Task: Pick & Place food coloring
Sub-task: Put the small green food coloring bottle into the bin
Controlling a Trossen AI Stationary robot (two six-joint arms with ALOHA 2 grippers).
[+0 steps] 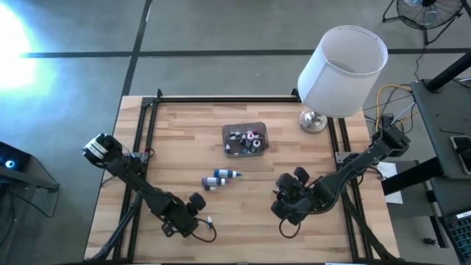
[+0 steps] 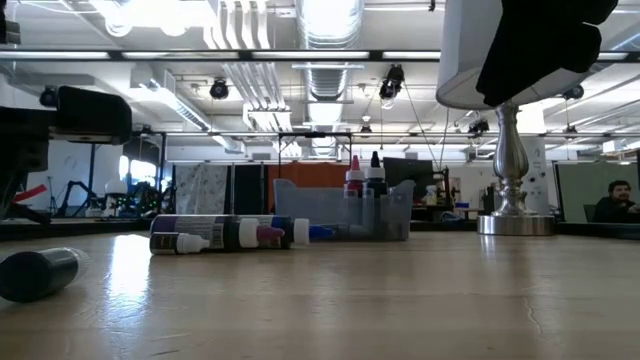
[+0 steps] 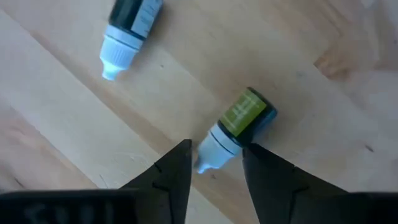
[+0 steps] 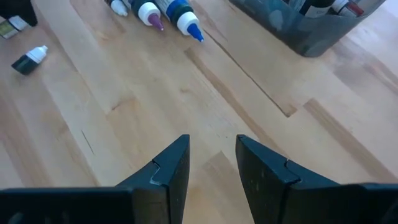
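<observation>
Several food coloring bottles stand in a grey translucent tub (image 1: 245, 140). Three more (image 1: 221, 177) lie side by side on the wood in front of it, also visible in the right wrist view (image 4: 152, 12). My left gripper (image 3: 214, 165) is open near the table's near-left part (image 1: 197, 218), low over a green-labelled bottle (image 3: 242, 118) lying on its side. Its fingers stand on either side of that bottle's white cap. A dark green bottle (image 3: 127, 28) lies farther off. My right gripper (image 4: 211, 162) is open over bare wood (image 1: 282, 200). My left gripper comes down from above with its fingers (image 3: 261, 165) on either side of the white cap (image 3: 211, 149) of the green-labelled bottle, which lies flat on the table. Whether either finger touches the cap or the bottle's shoulder, I cannot tell.
A table lamp with a white shade (image 1: 342, 70) stands on its metal base (image 1: 313, 120) at the far right, beside the tub. Black rails (image 1: 140, 140) run along the table's left, far and right edges. The dark green bottle lies between the two grippers.
</observation>
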